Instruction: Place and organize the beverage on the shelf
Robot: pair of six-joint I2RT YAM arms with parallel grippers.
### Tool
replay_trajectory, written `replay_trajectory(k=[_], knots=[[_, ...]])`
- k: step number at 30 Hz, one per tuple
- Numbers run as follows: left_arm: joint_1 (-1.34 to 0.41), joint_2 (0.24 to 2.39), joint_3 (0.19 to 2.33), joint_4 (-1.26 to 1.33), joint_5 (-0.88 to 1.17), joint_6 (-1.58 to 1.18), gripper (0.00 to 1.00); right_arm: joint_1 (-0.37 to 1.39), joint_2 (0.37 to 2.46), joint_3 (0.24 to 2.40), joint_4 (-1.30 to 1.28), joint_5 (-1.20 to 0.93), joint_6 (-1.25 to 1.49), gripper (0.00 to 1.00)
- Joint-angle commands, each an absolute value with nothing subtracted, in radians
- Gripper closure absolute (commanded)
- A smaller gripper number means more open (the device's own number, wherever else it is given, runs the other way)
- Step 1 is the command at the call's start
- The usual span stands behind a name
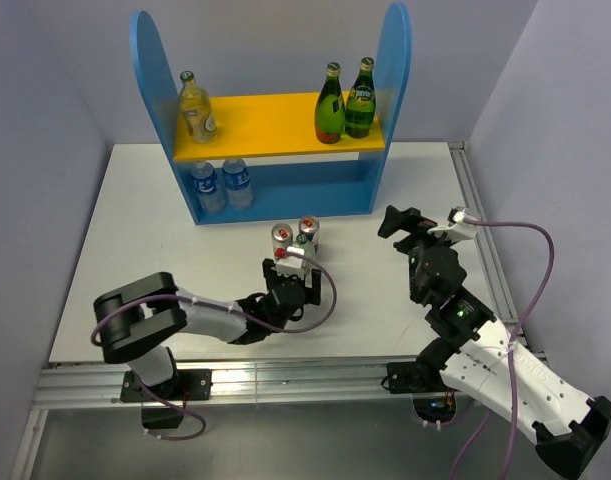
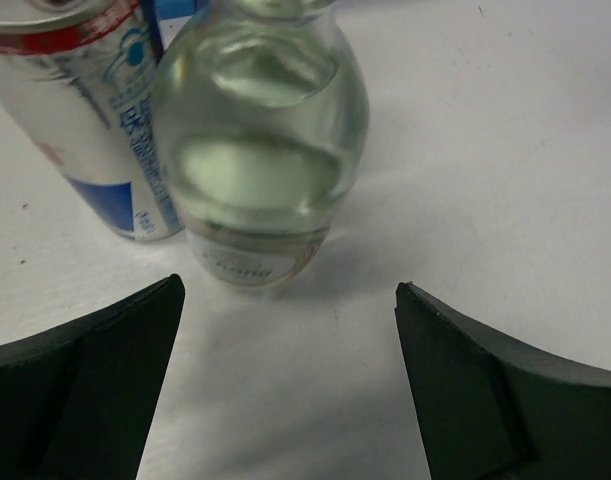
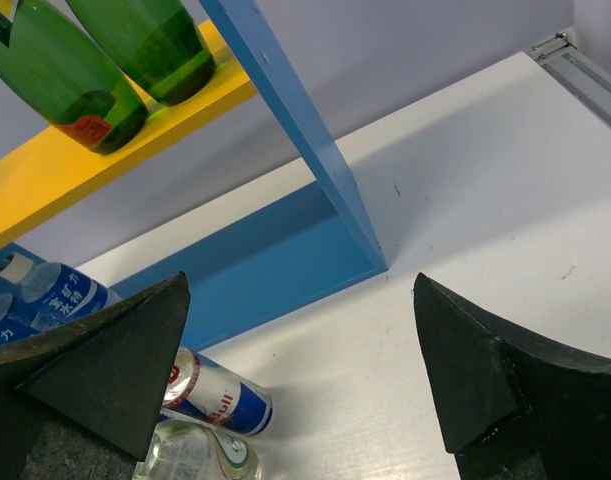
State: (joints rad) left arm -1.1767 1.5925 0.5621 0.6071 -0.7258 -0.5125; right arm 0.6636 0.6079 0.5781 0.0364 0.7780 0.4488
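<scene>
The shelf [image 1: 285, 125] stands at the back with blue side panels, a yellow upper board and a blue base. A pale bottle [image 1: 197, 108] and two green bottles [image 1: 330, 103] stand on the yellow board. Two water bottles [image 1: 220, 184] stand on the base. On the table in front are two Red Bull cans [image 1: 282, 236] and a clear glass bottle [image 2: 260, 150]. My left gripper [image 2: 288, 290] is open, low on the table, just short of the clear bottle. My right gripper [image 3: 300, 285] hangs open and holds nothing, near the shelf's right panel [image 3: 295, 130].
One can [image 2: 95, 120] stands touching the clear bottle's left side. White tabletop [image 1: 415, 180] lies right of the shelf. A metal rail [image 1: 480, 230] runs along the right edge. Grey walls close in on both sides.
</scene>
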Motion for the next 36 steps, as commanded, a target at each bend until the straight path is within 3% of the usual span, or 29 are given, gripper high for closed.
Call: replay_trajectory(k=[1, 6, 24, 27, 30, 31, 32, 33, 36], knots=[[-1.184, 1.664, 0.632, 0.770, -0.842, -0.470, 0.06, 0.669, 0.600, 0.600, 0.058, 0.796, 0.454, 0.00], [-1.183, 1.761, 0.724, 0.789, -0.909, -0.426, 0.05, 0.669, 0.612, 0.597, 0.064, 0.790, 0.456, 0.00], [-1.078, 1.927, 0.834, 0.868, -0.842, -0.373, 0.14, 0.669, 0.646, 0.592, 0.078, 0.784, 0.454, 0.00], [-1.080, 1.933, 0.839, 0.868, -0.841, -0.371, 0.28, 0.670, 0.650, 0.594, 0.078, 0.785, 0.454, 0.00], [-1.080, 1.927, 0.838, 0.847, -0.853, -0.373, 0.57, 0.669, 0.653, 0.592, 0.080, 0.782, 0.454, 0.00], [-1.080, 1.921, 0.839, 0.832, -0.857, -0.374, 0.80, 0.669, 0.650, 0.594, 0.080, 0.784, 0.453, 0.00], [-1.081, 1.905, 0.841, 0.810, -0.864, -0.379, 0.93, 0.669, 0.650, 0.594, 0.080, 0.784, 0.453, 0.00], [-1.088, 1.893, 0.839, 0.763, -0.885, -0.388, 1.00, 0.670, 0.650, 0.595, 0.078, 0.784, 0.453, 0.00], [-1.104, 1.821, 0.844, 0.659, -0.914, -0.409, 1.00, 0.669, 0.644, 0.595, 0.077, 0.785, 0.451, 0.00]])
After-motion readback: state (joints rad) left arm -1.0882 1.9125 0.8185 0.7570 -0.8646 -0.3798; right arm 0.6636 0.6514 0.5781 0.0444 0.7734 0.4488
